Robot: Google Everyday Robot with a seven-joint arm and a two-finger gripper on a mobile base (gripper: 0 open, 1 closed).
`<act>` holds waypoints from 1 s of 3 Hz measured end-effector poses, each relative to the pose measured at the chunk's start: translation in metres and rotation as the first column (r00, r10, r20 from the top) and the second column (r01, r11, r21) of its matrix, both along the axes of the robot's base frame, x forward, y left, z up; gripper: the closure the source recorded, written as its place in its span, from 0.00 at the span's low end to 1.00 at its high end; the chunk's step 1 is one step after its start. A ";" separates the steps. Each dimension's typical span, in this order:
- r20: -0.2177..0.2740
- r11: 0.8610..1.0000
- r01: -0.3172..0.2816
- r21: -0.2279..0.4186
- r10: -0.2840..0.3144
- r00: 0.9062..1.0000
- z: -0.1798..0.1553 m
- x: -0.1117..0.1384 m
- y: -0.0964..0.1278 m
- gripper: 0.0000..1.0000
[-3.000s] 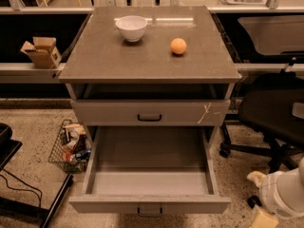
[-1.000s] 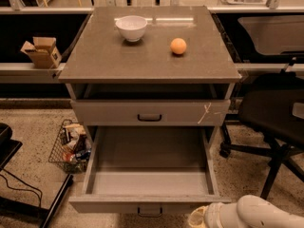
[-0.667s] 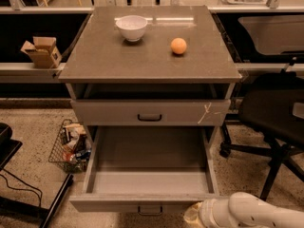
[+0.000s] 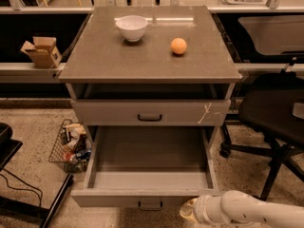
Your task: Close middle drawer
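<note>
The middle drawer (image 4: pixel 118 198) is pulled far out of the grey cabinet (image 4: pixel 150 56), and its inside is empty. Its plain front faces me, with a small dark handle (image 4: pixel 150 205) at the centre. Above it sits the grey drawer front with white scratch marks (image 4: pixel 180 112), nearly flush. My gripper (image 4: pixel 188 210) is at the bottom edge of the camera view, on the end of a white arm (image 4: pixel 247 210) that comes in from the right. It is just right of the handle, close to the middle drawer's front.
A white bowl (image 4: pixel 132 27) and an orange (image 4: pixel 178 46) sit on the cabinet top. A wire basket of clutter (image 4: pixel 71 147) stands at the left of the cabinet, a black office chair (image 4: pixel 278 113) at the right. A cardboard box (image 4: pixel 42 51) sits on the left shelf.
The arm has swung from the bottom right corner leftward along the floor, bringing my gripper up to the middle drawer's front. The drawer has moved in slightly.
</note>
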State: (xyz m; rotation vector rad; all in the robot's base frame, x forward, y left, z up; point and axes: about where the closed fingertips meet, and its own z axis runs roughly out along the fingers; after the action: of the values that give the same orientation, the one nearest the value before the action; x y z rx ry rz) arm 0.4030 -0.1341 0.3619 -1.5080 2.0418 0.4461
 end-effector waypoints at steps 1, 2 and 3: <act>0.024 1.000 0.001 -0.013 -0.001 1.000 -0.003 0.011 0.003 1.00; 0.067 0.999 0.006 -0.033 -0.004 0.998 -0.006 0.035 0.005 1.00; 0.110 0.999 0.028 -0.037 -0.024 0.994 -0.014 0.076 0.001 1.00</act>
State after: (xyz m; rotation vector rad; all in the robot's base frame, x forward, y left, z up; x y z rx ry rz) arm 0.4787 -0.1332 0.3477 -1.4930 1.9926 0.3082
